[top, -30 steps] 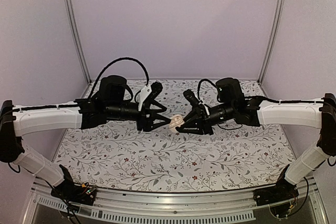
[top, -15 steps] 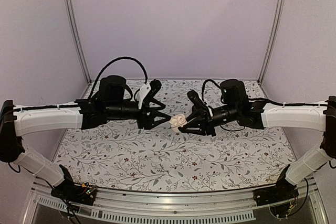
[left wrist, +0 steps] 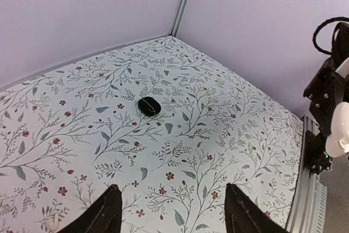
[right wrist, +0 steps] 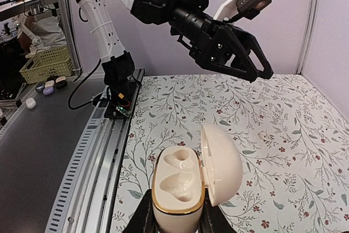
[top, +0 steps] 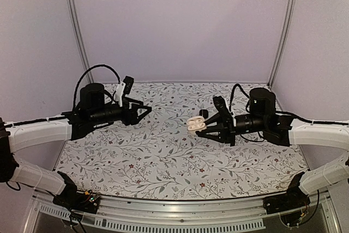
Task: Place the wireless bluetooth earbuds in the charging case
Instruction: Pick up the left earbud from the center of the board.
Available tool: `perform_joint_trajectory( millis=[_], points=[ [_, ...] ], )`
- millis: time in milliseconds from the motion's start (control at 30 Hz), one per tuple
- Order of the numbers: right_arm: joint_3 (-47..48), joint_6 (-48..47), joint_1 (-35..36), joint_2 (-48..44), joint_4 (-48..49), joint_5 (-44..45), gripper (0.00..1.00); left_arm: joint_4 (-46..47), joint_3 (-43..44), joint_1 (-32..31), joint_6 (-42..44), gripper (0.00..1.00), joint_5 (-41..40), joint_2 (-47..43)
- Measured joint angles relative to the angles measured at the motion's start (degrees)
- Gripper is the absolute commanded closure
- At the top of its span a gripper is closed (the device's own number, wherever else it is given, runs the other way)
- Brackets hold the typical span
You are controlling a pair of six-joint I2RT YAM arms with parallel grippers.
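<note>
Floral table (top: 163, 162), lilac walls behind. Held clear of it, right of centre: cream case (right wrist: 177, 186), lid hinged open, both wells empty, pinched at the base by the right gripper (right wrist: 177, 223). Left gripper (left wrist: 172, 205) spread wide, gripping nothing. Out on the table, well apart from both: black pebble (left wrist: 149, 106), earbud or second case, cannot tell. Likely light, rigid and slick-shelled; prone to twisting in a pinch, with a delicate hinge. Best gripped across the lower shell, never the lid. Against a second ago: no longer meeting mid-table, left fingertips off the case, both arms drawn back to their own sides.
</note>
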Motion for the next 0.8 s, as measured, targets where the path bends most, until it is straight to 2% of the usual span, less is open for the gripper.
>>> perform_joint_trajectory(
  millis=[200,333,500,633,800],
  points=[
    [0.0,-1.0,0.0,-1.4,0.9,1.7,0.99,-4.2,-1.0,5.4,-5.7,0.38,-10.3,0.0],
    [0.0,-1.2,0.0,-1.5,0.9,2.1,0.98,-6.4,-2.8,8.3,-8.5,0.39,-13.9,0.0],
    [-1.6,-2.1,0.0,-2.6,1.9,2.9,1.0,-8.3,-5.0,11.0,-11.7,0.42,-15.6,0.9],
    [-1.7,-2.5,0.0,-2.7,2.3,3.2,1.0,-8.4,-4.9,12.2,-13.4,0.51,-16.3,4.6],
    [-1.7,-2.6,0.0,-2.7,2.4,3.3,1.0,-8.5,-4.8,12.5,-14.2,0.53,-14.3,10.0]
  ],
)
